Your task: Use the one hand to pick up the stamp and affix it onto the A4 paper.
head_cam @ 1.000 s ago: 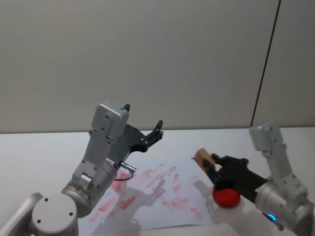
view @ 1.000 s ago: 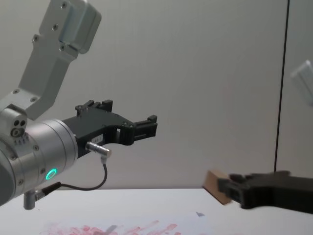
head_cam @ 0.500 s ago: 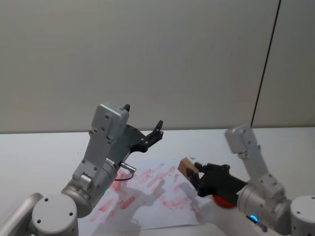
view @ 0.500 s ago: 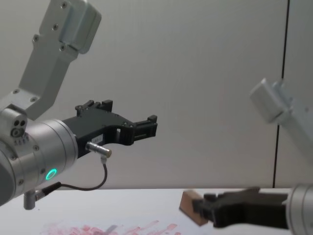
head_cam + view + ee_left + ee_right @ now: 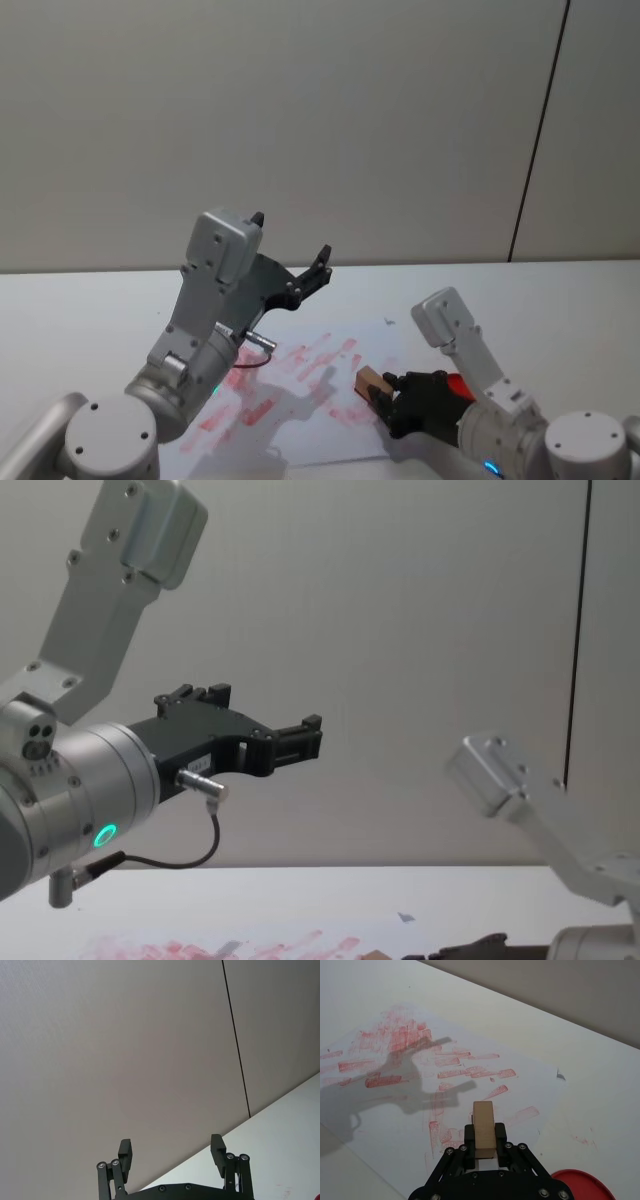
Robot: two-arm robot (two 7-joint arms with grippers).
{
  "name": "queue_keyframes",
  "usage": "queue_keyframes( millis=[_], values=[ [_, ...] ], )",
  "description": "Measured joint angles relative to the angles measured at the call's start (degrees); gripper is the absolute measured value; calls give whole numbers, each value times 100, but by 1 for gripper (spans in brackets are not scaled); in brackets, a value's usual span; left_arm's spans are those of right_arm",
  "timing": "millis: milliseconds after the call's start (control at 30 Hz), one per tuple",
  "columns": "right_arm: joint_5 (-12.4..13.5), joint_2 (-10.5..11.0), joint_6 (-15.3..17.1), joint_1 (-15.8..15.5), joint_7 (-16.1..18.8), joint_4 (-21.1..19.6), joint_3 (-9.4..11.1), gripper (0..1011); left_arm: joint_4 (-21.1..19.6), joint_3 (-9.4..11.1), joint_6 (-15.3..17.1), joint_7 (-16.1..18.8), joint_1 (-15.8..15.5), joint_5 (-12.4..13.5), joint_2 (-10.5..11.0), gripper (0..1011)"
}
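My right gripper [image 5: 384, 398] is shut on the stamp [image 5: 373, 383], a small tan wooden block. It holds the block low over the right part of the A4 paper [image 5: 312, 436]. The right wrist view shows the stamp [image 5: 483, 1129] upright between the black fingers [image 5: 469, 1135], above the white sheet [image 5: 530, 1085] with its red smeared marks. I cannot tell whether the block touches the paper. My left gripper [image 5: 292, 242] hangs open and empty, raised above the sheet's left part; its two fingers [image 5: 217, 1146] stand wide apart against the wall.
A round red ink pad [image 5: 581, 1188] lies on the white table just right of the paper, partly under my right arm [image 5: 470, 350]. The left arm [image 5: 80, 780] with its green ring and looped cable casts a shadow on the sheet.
My right gripper has carried the stamp leftward and down, from above the ink pad to low over the paper's right part. The left arm has not moved.
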Motion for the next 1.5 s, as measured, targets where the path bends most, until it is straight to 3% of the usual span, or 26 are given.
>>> queue_keyframes(
  millis=[267,533,867,1000,1067,1233,1500],
  values=[
    [-135,-59,23,51,-17,175,-70,223,0,0,0,0,0,0,0,1002],
    [-52,-80,6,57,-67,181,-68,223,0,0,0,0,0,0,0,1001],
    [436,-17,-24,28,-157,-317,82,224,0,0,0,1,0,0,0,1002],
    [751,67,-11,-13,-264,-632,213,224,0,0,0,1,0,0,0,1001],
    [979,163,23,-63,-360,-870,334,224,0,0,0,1,0,0,0,1001],
    [1254,353,89,-167,-490,-1186,522,224,0,0,0,1,0,0,0,1001],
    [1430,692,254,-362,-589,-1462,748,224,0,0,0,1,0,0,0,1002]
  ],
)
